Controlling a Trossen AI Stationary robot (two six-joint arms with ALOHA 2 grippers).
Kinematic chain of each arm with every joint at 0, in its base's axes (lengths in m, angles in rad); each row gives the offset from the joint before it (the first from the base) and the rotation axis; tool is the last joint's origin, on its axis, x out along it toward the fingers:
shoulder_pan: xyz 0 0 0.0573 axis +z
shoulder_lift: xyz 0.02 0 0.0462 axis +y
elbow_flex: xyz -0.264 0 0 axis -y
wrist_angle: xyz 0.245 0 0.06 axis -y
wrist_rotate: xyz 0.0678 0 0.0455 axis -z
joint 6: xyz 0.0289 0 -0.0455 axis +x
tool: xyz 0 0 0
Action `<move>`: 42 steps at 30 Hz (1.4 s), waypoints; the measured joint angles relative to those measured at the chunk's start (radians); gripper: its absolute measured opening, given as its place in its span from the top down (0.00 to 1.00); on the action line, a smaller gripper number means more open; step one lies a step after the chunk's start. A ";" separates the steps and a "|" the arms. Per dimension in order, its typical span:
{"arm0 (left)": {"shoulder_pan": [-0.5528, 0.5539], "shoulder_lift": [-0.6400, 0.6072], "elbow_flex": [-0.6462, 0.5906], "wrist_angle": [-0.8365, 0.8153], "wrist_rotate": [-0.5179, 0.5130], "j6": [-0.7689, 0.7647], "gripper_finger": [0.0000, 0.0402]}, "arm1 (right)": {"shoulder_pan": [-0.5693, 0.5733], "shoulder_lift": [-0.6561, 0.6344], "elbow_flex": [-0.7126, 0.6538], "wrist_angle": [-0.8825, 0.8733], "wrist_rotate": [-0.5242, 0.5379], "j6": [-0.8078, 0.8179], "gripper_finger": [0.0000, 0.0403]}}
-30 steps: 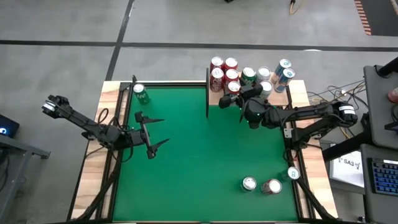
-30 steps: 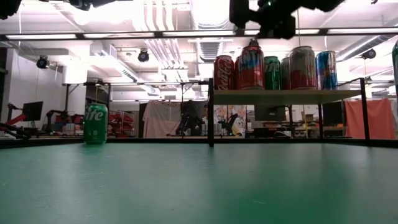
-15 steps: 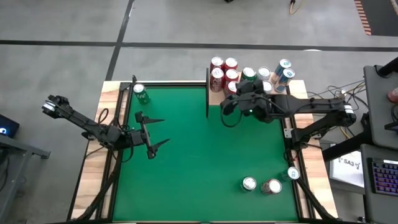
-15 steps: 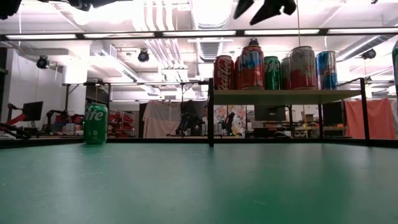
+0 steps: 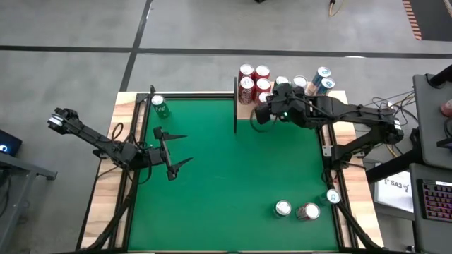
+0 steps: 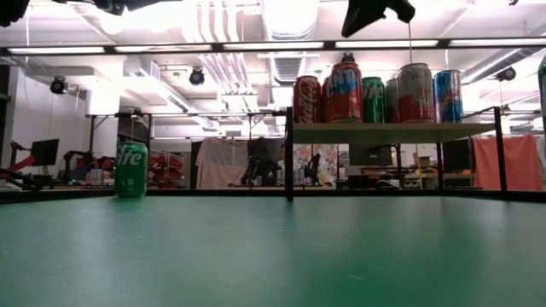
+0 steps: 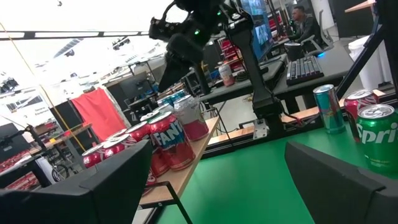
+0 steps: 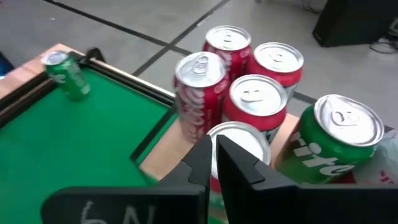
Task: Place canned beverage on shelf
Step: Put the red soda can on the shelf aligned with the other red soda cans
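Observation:
The shelf (image 5: 245, 113), a light-wood board on black posts, stands at the table's far right and carries several upright cans (image 6: 345, 89), red, green and blue. My right gripper (image 5: 260, 114) hangs shut and empty above the shelf's near edge, over the can tops (image 8: 249, 99). It shows at the top of the low view (image 6: 368, 13). My left gripper (image 5: 173, 152) waits open over the table's left side, clear of everything. A green can (image 5: 159, 106) stands alone on its base at the far left.
Three cans (image 5: 282, 208) (image 5: 308, 211) (image 5: 332, 197) stand at the near right corner. A black post (image 6: 289, 153) marks the shelf's left corner. The green felt (image 5: 226, 176) lies open between the arms.
My right gripper has stayed just above the cans on the shelf and tipped. Its fingers, spread wide half a second ago, have shut on nothing. The cans on the shelf have stayed in place.

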 joint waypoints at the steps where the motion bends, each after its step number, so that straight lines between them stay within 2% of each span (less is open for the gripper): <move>1: 0.000 0.000 0.000 0.000 0.000 0.000 0.12 | -0.014 0.002 0.000 0.001 -0.003 -0.009 0.97; 10: 0.000 0.000 0.000 -0.005 0.000 0.005 0.12 | -0.079 0.069 -0.001 0.018 -0.013 -0.064 0.98; 26: 0.000 0.000 0.000 -0.004 -0.001 0.006 0.12 | -0.082 0.133 -0.001 0.021 -0.043 -0.064 0.98; 42: 0.000 0.000 0.000 -0.004 -0.002 0.006 0.12 | -0.080 0.127 -0.001 0.009 -0.085 -0.099 0.98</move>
